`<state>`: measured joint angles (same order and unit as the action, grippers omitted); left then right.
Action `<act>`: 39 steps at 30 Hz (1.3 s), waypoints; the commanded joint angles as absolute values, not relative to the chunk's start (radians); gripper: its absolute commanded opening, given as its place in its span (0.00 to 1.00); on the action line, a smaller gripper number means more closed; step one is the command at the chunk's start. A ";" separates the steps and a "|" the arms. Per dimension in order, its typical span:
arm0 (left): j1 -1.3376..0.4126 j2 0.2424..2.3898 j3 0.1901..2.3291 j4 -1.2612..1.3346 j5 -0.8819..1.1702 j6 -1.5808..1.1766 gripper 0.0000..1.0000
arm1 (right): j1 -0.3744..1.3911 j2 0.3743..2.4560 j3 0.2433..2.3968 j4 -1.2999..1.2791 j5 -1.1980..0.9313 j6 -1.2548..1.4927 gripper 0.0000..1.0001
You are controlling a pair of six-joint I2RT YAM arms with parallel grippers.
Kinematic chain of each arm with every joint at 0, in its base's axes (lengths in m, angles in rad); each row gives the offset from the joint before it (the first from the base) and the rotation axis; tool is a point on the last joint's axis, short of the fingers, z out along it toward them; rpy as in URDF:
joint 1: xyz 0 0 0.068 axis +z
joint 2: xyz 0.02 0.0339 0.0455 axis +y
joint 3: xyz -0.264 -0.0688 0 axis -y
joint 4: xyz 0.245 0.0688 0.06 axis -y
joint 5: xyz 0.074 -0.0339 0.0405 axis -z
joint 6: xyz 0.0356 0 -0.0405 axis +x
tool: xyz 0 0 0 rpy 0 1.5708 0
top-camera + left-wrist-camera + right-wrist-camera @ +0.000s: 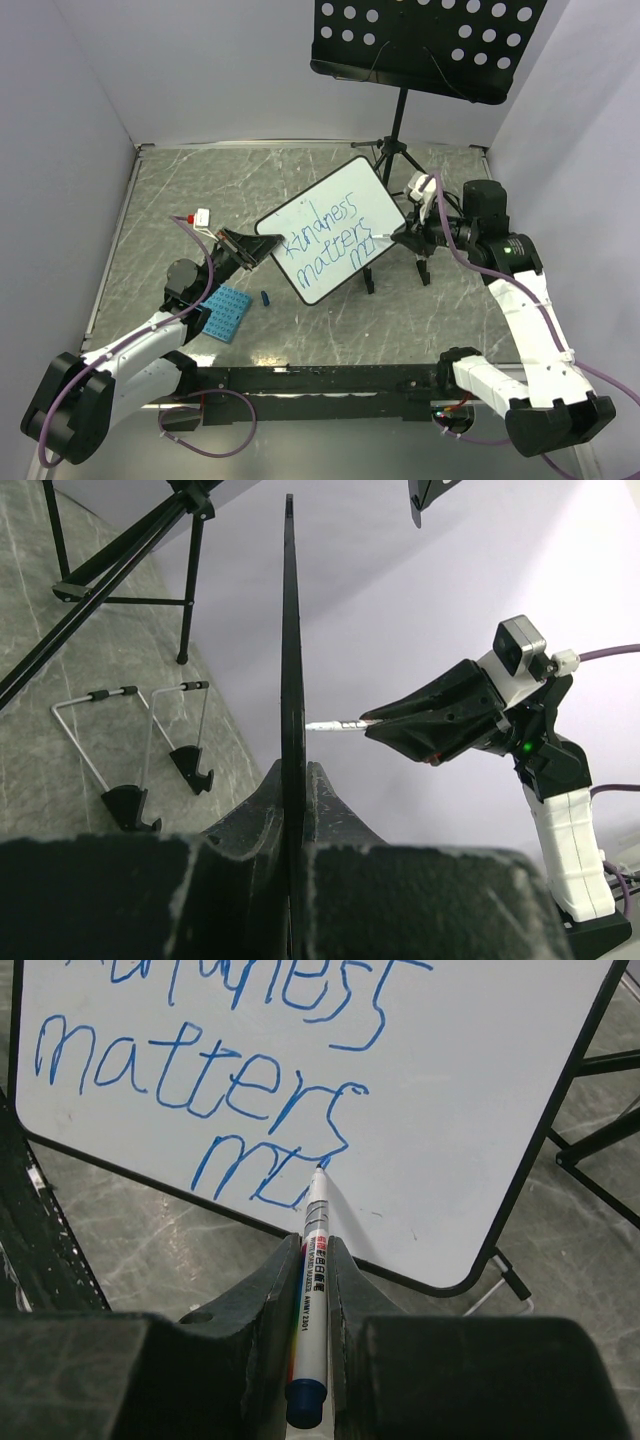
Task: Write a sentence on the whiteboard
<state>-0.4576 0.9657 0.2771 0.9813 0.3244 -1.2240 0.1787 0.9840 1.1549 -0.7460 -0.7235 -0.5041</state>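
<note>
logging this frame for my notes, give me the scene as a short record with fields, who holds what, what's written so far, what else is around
whiteboard: tilted, held up at its edge by the left end effector
marker: in the right end effector, tip on the board
writing: blue, "kindness matters" plus the start of a third line
stage: sentence looks unfinished
nearby: blue studded plate, black music stand

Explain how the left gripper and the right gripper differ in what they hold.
The left gripper clamps the whiteboard by its edge; the right gripper clamps a marker. The left gripper only steadies the board; the right gripper puts the marker tip on its face, at the third line of the sentence. Both are shut.
</note>
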 commanded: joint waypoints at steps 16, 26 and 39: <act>-0.451 0.914 0.314 1.147 0.316 -1.266 0.01 | 0.163 0.910 1.098 -0.801 -0.699 -0.540 0.00; -0.446 0.884 0.302 1.135 0.314 -1.264 0.01 | 0.149 0.917 1.114 -0.802 -0.686 -0.541 0.00; -0.440 0.897 0.287 1.120 0.324 -1.249 0.01 | 0.141 0.936 1.233 -0.753 -0.736 -0.477 0.00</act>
<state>-0.4442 0.9264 0.2718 0.9615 0.3199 -1.2167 0.1497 0.9379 1.1503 -0.7986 -0.7090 -0.5114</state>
